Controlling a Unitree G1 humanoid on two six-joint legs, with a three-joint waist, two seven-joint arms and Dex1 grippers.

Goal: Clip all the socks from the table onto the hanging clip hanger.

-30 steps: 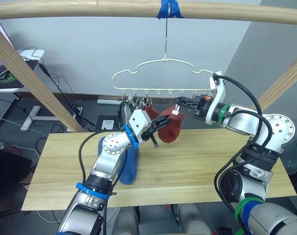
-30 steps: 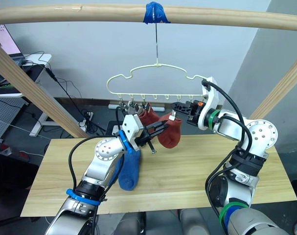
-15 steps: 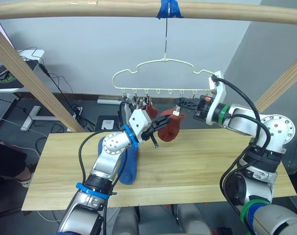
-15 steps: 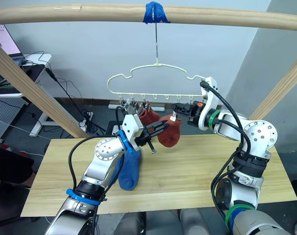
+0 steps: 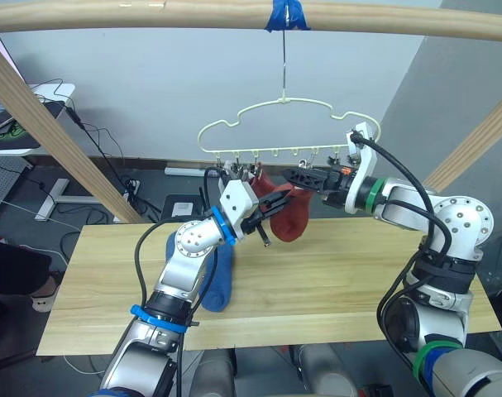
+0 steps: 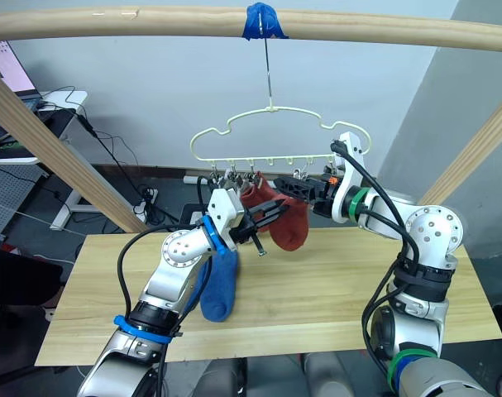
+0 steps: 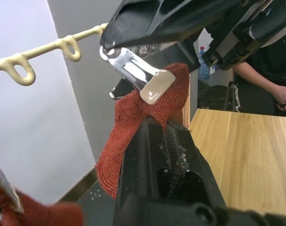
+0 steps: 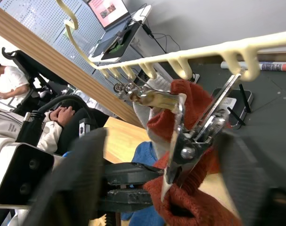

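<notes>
A cream-yellow cloud-shaped wire clip hanger hangs from a round wooden pole above the pale plank table. The left gripper, jaws clamped, holds a rust-red ankle sock up to a metal clip. The right gripper seems to release that clip, jaws opening. Another red sock crowds beside; a blue sock lies behind the left arm. The table's right half gives open room.

Even, bright indoor light; soft shadows on the table. Right wrist view: near fingers heavily blurred. Eye views sharp.
</notes>
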